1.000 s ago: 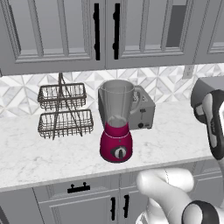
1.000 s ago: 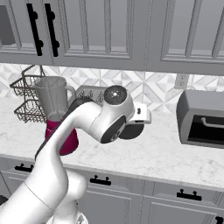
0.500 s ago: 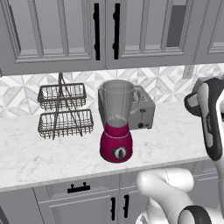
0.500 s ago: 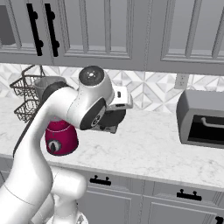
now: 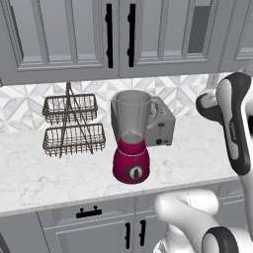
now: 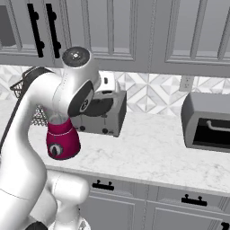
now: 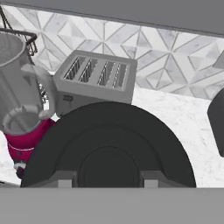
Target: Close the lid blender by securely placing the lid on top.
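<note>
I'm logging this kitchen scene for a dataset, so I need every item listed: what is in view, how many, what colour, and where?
blender: one, crimson base, clear greyish jar, open top, mid-counter.
lid: one, dark grey-black, held at the tool in the air, right of the blender jar.
toaster: one, silver, behind and right of the blender.
wire basket rack: one, dark, two tiers, left on the counter.
dark appliance: one, grey-black, far right on the counter.
counter: one, white marble.
cabinets: grey, black handles, above and below.
wall outlet: one, on the tiled backsplash.
arm: one, white, dark joints.
tool: one, shut on the lid.
</note>
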